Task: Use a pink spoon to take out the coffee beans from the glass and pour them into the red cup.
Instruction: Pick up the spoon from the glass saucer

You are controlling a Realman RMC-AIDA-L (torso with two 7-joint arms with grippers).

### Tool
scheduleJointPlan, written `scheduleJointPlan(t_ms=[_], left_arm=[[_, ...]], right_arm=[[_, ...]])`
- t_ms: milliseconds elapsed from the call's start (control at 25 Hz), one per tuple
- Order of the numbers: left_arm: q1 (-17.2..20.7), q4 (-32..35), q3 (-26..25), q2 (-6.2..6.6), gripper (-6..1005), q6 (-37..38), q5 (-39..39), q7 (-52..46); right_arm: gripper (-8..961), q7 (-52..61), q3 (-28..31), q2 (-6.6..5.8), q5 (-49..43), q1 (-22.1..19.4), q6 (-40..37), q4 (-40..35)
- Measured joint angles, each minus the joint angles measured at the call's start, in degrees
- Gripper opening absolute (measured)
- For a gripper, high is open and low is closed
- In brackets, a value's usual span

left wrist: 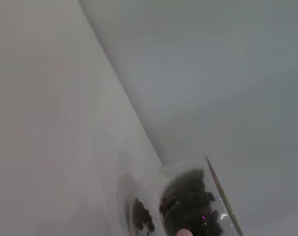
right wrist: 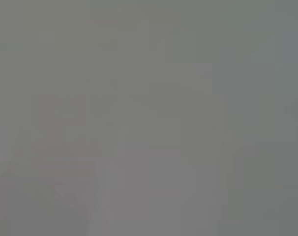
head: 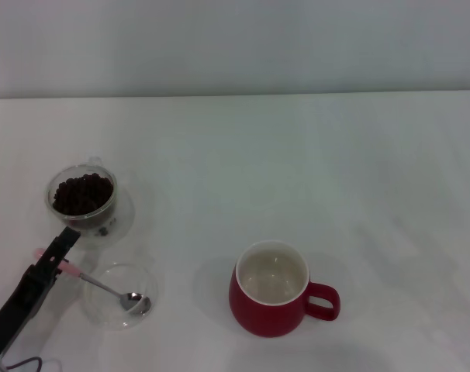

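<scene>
My left gripper (head: 60, 246) was low at the near left of the table (head: 297, 155), its dark fingers reaching over the pink end of the spoon (head: 103, 285). I could not tell whether the fingers had closed on the handle or only stood over it, so I make no claim of a hold. The spoon lay slanted, its metal bowl resting inside a shallow clear dish (head: 120, 294) and its handle sticking out over the rim toward my gripper. I judge that it was set so to give me a raised handle to take.

The glass (head: 84, 200) stood just behind the dish, heaped with beans (head: 81, 194); in my left wrist view the same glass (left wrist: 188, 201) and its dark beans (left wrist: 191, 199) showed close by. That closeness should keep the scooping trip short once the spoon is in hand.

The cup (head: 274, 291) stood upright well to the right of the dish, handle pointing right, its white inside bare of beans. So I judge that no scoop had been delivered yet.

My right arm was not in the head view, and its wrist view showed only a blank grey.
</scene>
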Motion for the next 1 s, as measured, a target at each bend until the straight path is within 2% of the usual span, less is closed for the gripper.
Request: scheduleJointPlan(t_ms=[520, 760, 1000], left_arm=[[0.6, 0.7, 0.0, 0.05, 817, 0.5, 0.4, 0.6], [1.0, 1.5, 0.1, 0.13, 744, 0.5, 0.4, 0.2], [0.8, 1.4, 0.7, 0.28, 474, 0.2, 0.4, -0.6]], right_arm=[[674, 0.2, 0.1, 0.27, 0.0, -0.6, 0.1, 0.4], [674, 0.3, 0.0, 0.33, 0.0, -0.6, -0.1, 0.9], [673, 0.3, -0.4, 0.36, 0.0, -0.6, -0.6, 1.0]])
